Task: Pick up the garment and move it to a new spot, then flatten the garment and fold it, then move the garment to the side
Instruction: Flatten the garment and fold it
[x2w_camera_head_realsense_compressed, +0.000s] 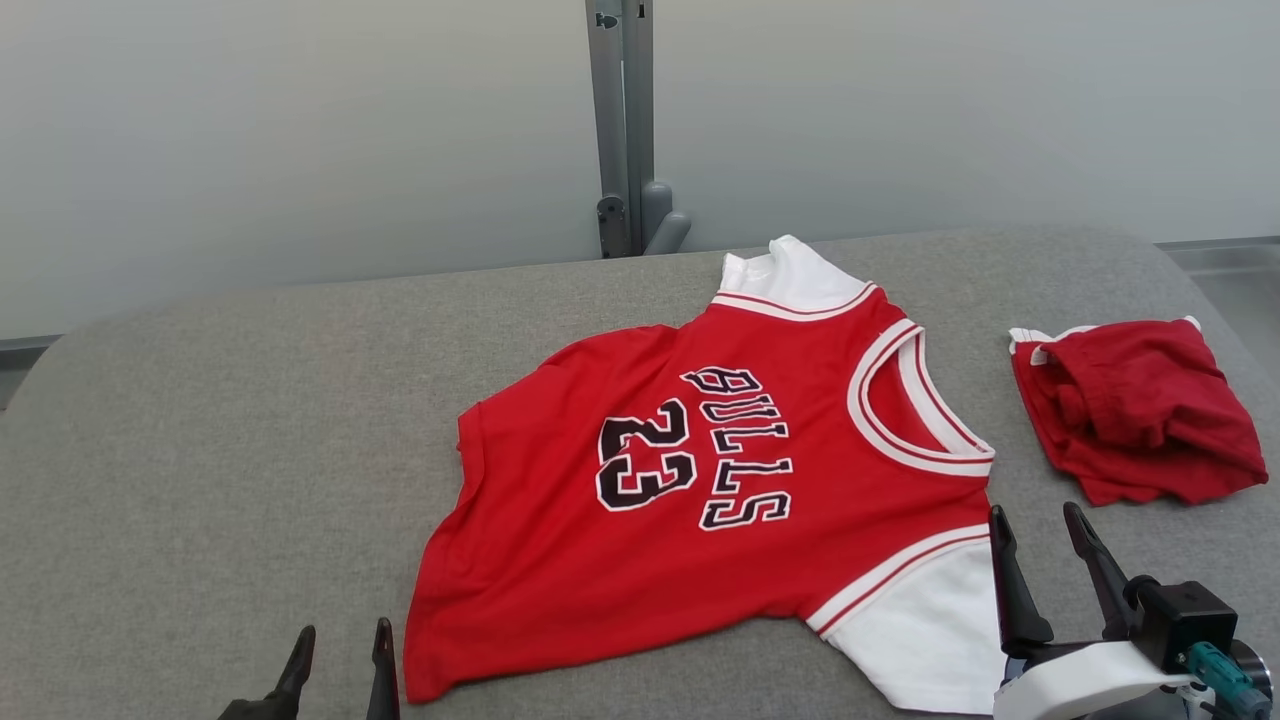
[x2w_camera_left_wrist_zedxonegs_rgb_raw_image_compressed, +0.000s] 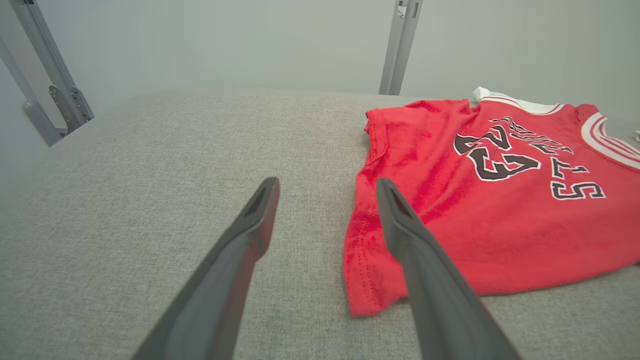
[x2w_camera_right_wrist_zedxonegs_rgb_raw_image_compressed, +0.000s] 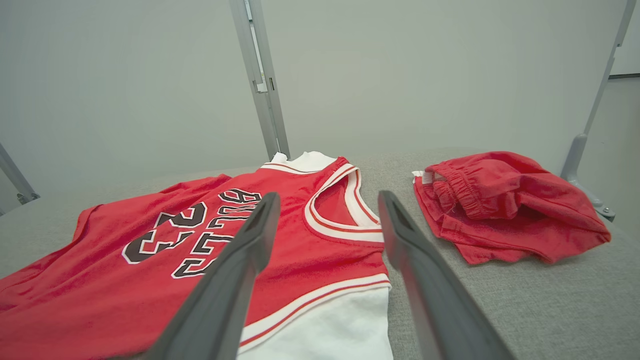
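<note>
Item: red short-sleeved jersey (x2w_camera_head_realsense_compressed: 700, 480), white sleeves, black "BULLS 23" lettering. It is spread nearly flat, print up, mid-way across the grey fabric-covered table (x2w_camera_head_realsense_compressed: 200, 450) (collar toward the robot's right).
Left gripper (x2w_camera_head_realsense_compressed: 343, 630): fingers wide apart, empty, just beside the hem corner.
Right gripper (x2w_camera_head_realsense_compressed: 1035, 510): fingers wide apart, empty, at the near white sleeve's edge.
Crumpled red shorts (x2w_camera_head_realsense_compressed: 1140, 410): right of the jersey, apart.
</note>
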